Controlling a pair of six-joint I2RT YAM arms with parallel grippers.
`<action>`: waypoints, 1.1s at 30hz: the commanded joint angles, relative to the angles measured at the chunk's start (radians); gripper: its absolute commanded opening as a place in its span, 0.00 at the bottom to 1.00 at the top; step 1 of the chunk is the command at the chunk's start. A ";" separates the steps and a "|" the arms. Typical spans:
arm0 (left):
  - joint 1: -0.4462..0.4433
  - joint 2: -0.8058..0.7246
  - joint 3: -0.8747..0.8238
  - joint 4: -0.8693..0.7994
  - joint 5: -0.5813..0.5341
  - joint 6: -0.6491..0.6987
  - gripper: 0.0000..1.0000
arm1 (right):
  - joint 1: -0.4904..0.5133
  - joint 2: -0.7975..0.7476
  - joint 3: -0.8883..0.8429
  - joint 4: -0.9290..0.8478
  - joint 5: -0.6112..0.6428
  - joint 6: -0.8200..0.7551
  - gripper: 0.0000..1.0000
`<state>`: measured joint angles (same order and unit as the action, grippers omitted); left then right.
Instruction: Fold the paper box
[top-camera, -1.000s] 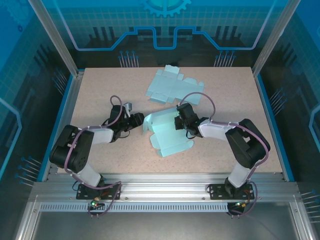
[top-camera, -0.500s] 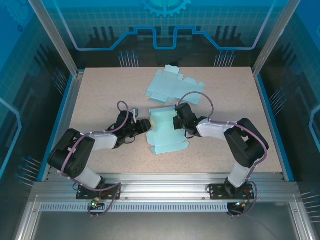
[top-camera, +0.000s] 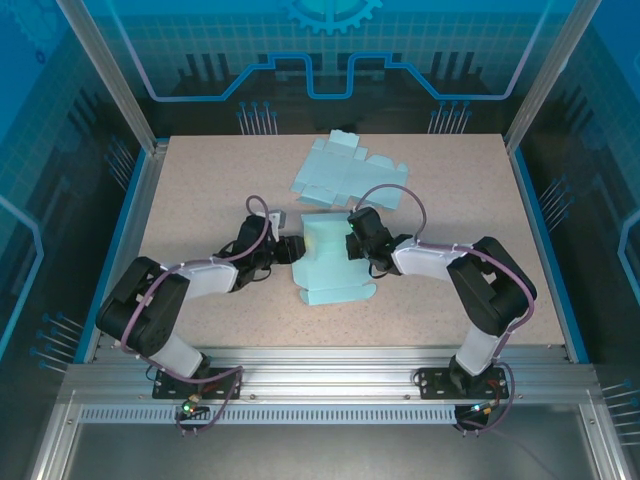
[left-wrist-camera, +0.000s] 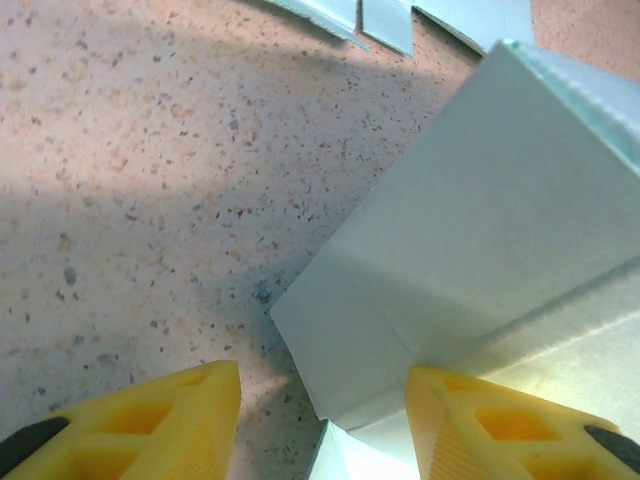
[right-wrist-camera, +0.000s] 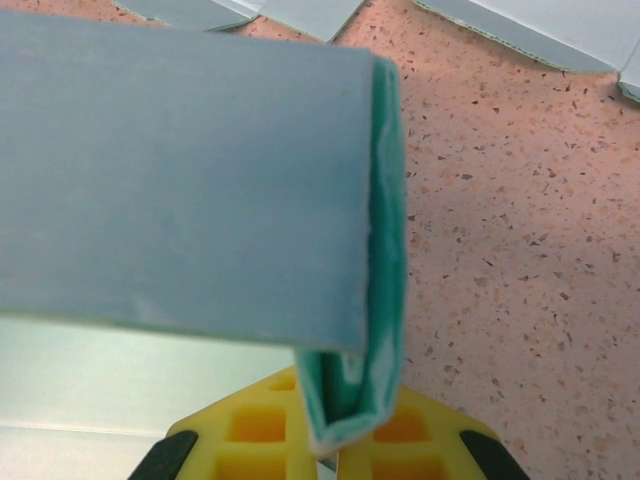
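Note:
A pale blue paper box (top-camera: 328, 262), partly folded, lies at the table's middle between both arms. My right gripper (top-camera: 353, 240) is shut on the box's right wall; the right wrist view has the doubled green-edged wall (right-wrist-camera: 375, 300) pinched between the yellow jaws of that gripper (right-wrist-camera: 340, 445). My left gripper (top-camera: 292, 250) stands at the box's left side. In the left wrist view that gripper (left-wrist-camera: 320, 420) is open. A corner of the box's flap (left-wrist-camera: 470, 250) reaches in between its fingers. The right fingertip (left-wrist-camera: 490, 420) touches the paper and the left one stays apart from it.
A second flat box blank (top-camera: 335, 170) lies behind the folded one, its edges visible in both wrist views (left-wrist-camera: 400, 15) (right-wrist-camera: 540, 25). Speckled tabletop (top-camera: 200, 190) stretches to the left and right. Blue frame rails and posts (top-camera: 130, 200) bound the table.
My left gripper has moved right and a little forward up to the box. The box's left flap has swung inward, so the box looks narrower. The right gripper holds nearly still.

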<state>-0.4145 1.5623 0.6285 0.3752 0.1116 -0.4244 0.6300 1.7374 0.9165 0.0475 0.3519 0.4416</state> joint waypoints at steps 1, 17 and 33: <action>-0.015 0.003 0.064 0.007 0.074 0.135 0.49 | 0.027 -0.002 -0.007 -0.017 -0.047 -0.015 0.09; -0.021 0.004 0.147 -0.155 0.263 0.415 0.54 | 0.028 -0.003 -0.008 -0.016 -0.049 -0.027 0.09; 0.013 0.033 0.275 -0.452 0.441 0.578 0.61 | 0.029 -0.006 -0.007 -0.024 -0.048 -0.026 0.09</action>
<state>-0.3954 1.5829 0.8581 -0.0486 0.4511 0.1116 0.6346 1.7374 0.9157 0.0456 0.3561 0.4217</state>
